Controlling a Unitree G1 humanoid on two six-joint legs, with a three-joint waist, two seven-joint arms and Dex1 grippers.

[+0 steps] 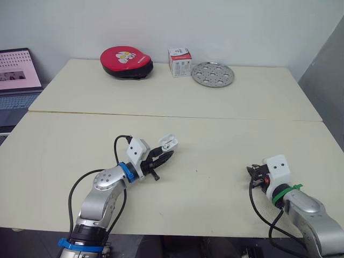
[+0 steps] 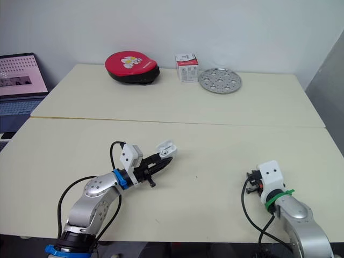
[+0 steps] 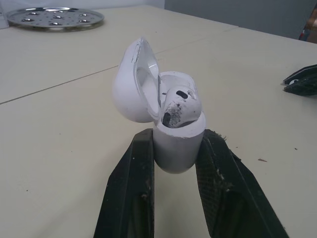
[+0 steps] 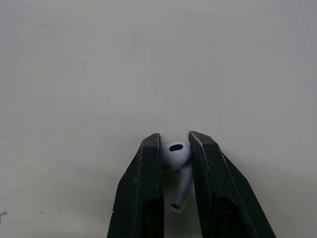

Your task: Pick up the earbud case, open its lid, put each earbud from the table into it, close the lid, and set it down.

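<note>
The glossy white earbud case (image 3: 176, 148) stands upright over the middle-left of the pale cream table (image 1: 226, 134). Its base is pinched between the black fingers of the left gripper (image 3: 178, 141), and its rounded lid (image 3: 130, 84) is swung open. One scuffed white earbud (image 3: 179, 106) sits in the case, while a second white stemmed earbud (image 4: 177, 157) is squeezed between the fingers of the right gripper (image 4: 176, 144), low over the table's front right.

Head stereo pair looked forward and down from high, wide over table (image 1: 226, 134) | left wrist sat low, close behind left gripper (image 3: 177, 134) and earbud case (image 3: 176, 148), faced across toward metal plate (image 3: 52, 17), both shared with head pair | right wrist sat close over earbud (image 4: 177, 152) in right gripper (image 4: 174, 136), faced tabletop
</note>
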